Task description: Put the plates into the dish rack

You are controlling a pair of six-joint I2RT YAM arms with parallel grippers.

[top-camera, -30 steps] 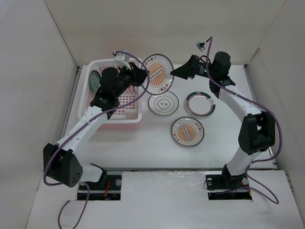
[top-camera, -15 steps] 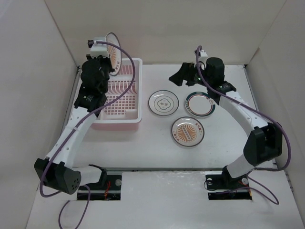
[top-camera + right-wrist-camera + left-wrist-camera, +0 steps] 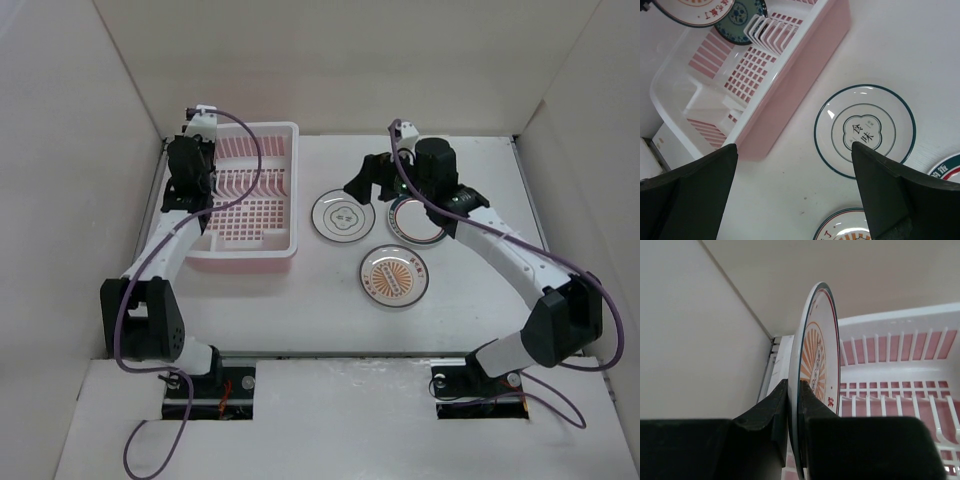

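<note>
Bench: white, flat, walled on three sides; carries everything listed below.

Dish rack: pink basket with white rim, gridded floor and white upright dividers. It sits on the bench at 9 o'clock of the middle, its long axis running 12 to 6.

Left arm: runs up the rack's 9 o'clock side to its 11 o'clock corner.

Right arm: arcs from 5 o'clock in toward the bench's middle.

Held sunburst plate: white with orange rays and a dark rim, upright and edge-on above the rack's 12 o'clock end. Contact with the dividers cannot be told.

Dark green plate: patterned, standing among the dividers at the rack's 12 o'clock end, just beside the held plate in the right wrist view.

Marked plate: white with a dark centre mark, flat on the bench at 3 o'clock of the rack.

Green-rimmed plate: flat, at 3 o'clock of the marked plate.

Loose sunburst plate: flat, at 5 o'clock of the marked plate, near both neighbours.

Left fingers: drawn narrow, clamping the held sunburst plate's lower rim from both faces.

Right fingers: spread wide with nothing between them, hanging over the bench at about 1 o'clock of the marked plate.
</note>
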